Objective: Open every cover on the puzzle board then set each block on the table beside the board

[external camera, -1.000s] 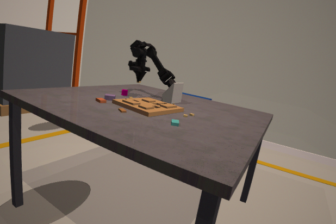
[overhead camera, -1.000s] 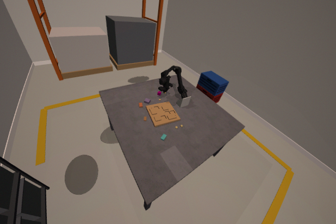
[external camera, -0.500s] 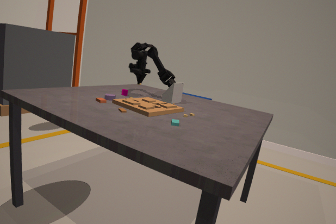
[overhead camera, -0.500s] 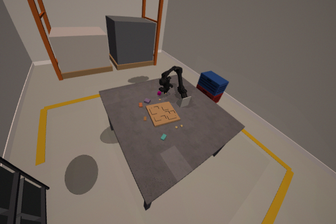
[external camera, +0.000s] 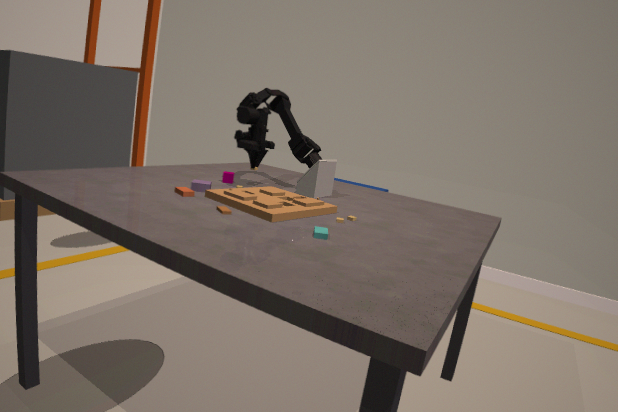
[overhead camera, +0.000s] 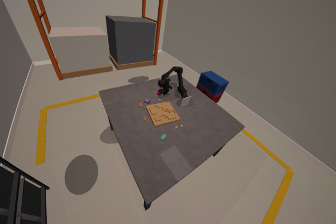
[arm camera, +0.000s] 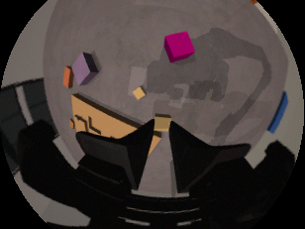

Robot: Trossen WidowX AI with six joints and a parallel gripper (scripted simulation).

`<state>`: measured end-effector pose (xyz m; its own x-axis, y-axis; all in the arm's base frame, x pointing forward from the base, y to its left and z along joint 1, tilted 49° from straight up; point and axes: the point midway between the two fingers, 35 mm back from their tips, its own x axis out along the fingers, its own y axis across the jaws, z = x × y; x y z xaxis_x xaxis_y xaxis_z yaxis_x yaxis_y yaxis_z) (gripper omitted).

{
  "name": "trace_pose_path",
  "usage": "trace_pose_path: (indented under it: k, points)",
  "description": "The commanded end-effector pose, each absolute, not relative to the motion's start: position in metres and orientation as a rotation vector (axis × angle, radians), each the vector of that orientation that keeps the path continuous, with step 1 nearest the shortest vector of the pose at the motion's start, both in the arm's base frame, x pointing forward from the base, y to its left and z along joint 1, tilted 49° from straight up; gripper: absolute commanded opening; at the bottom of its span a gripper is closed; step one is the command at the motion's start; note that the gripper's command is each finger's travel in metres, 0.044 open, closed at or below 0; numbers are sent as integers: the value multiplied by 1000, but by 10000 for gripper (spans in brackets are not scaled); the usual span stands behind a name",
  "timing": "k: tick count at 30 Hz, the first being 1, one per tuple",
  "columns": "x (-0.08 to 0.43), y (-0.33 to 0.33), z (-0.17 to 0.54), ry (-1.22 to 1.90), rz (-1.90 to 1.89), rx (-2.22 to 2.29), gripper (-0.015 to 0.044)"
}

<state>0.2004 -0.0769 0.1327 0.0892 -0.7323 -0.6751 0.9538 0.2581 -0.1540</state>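
Note:
My gripper [overhead camera: 165, 94] [external camera: 255, 166] [arm camera: 161, 122] is shut on a small yellow block [arm camera: 162, 122], held above the table behind the board. The wooden puzzle board [overhead camera: 155, 124] [external camera: 272, 217] [arm camera: 94, 110] has raised covers and dark slots; how far each cover is open is too small to tell. Around it lie a magenta block [overhead camera: 159, 93] [external camera: 228, 177] [arm camera: 179, 47], a purple block [overhead camera: 147, 100] [external camera: 201, 186] [arm camera: 83, 69], an orange block [overhead camera: 140, 105] [external camera: 184, 191], a small brown block [overhead camera: 145, 118] [external camera: 224, 210], a teal block [overhead camera: 163, 137] [external camera: 321, 233] and a small yellow block [overhead camera: 160, 99] [arm camera: 139, 92].
Two more small yellow blocks [overhead camera: 176, 127] [external camera: 352, 218] lie at the board's front right side. The arm's grey base bracket [overhead camera: 185, 101] [external camera: 325, 179] stands close beside the board's rear right side. Blue and red crates [overhead camera: 213, 81] stand beyond the table edge.

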Motion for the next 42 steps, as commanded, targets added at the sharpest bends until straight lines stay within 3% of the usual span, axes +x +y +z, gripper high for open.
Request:
trace_pose_path:
  k: [1, 42]
  points:
    - [200, -83, 126, 744, -1297, 361, 80]
    - [200, -136, 89, 721, -1304, 341, 80]
